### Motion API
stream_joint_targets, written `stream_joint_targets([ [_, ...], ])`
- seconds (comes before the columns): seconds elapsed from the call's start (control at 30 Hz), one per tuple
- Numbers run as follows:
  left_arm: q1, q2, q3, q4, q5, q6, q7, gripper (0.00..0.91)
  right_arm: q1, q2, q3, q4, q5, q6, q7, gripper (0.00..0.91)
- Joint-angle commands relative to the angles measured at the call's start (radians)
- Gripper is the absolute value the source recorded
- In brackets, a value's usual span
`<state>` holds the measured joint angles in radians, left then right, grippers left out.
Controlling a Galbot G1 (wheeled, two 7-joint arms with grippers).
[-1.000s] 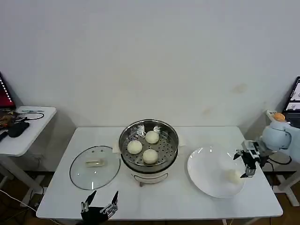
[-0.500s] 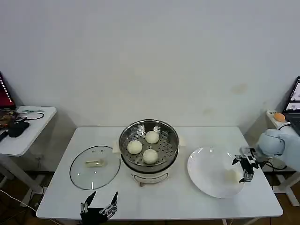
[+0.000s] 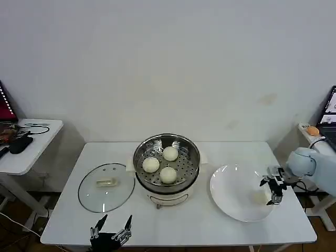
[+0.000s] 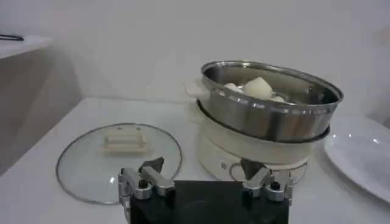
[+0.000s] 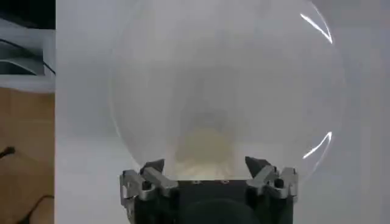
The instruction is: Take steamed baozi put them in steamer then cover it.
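Note:
Three steamed baozi (image 3: 168, 175) lie in the steel steamer (image 3: 166, 144) on its cream pot base at the table's middle. A fourth baozi (image 3: 260, 197) rests on the white plate (image 3: 231, 184) at the right. My right gripper (image 3: 274, 190) hangs low over the plate's right side, open. In the right wrist view that baozi (image 5: 204, 146) sits between the spread fingers of the right gripper (image 5: 206, 165), on the plate (image 5: 225, 67). The glass cover (image 3: 106, 187) lies flat on the table left of the steamer. My left gripper (image 3: 111, 231) waits open at the front edge, with the cover (image 4: 119, 158) and steamer (image 4: 268, 103) ahead.
The white table (image 3: 184, 223) ends close behind the plate's right rim. A small side table (image 3: 29, 142) with cables stands at the far left. Another surface with a laptop (image 3: 328, 113) stands at the far right.
My right gripper has dropped and drawn in over the baozi on the plate, fingers still apart. The left arm, cover and steamer have not moved.

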<state>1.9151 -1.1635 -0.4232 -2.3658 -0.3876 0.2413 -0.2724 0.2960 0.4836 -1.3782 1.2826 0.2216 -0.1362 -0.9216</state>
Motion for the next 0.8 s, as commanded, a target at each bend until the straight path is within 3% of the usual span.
stream_joint_targets([
  [0.03, 0.0, 0.001, 0.0, 0.001, 0.0, 0.002, 0.0, 0.907, -0.03, 0.0, 0.029, -0.013, -0.007, -0.003, -0.001, 0.746],
  [0.5, 0.0, 0.001, 0.0, 0.0, -0.002, 0.003, 0.0, 0.907, -0.051, -0.003, 0.048, -0.015, -0.002, -0.009, -0.002, 0.635],
  [0.8, -0.001, -0.002, 0.003, -0.001, 0.0, 0.003, -0.001, 0.907, -0.011, -0.022, 0.031, 0.011, 0.013, -0.007, -0.003, 0.635],
])
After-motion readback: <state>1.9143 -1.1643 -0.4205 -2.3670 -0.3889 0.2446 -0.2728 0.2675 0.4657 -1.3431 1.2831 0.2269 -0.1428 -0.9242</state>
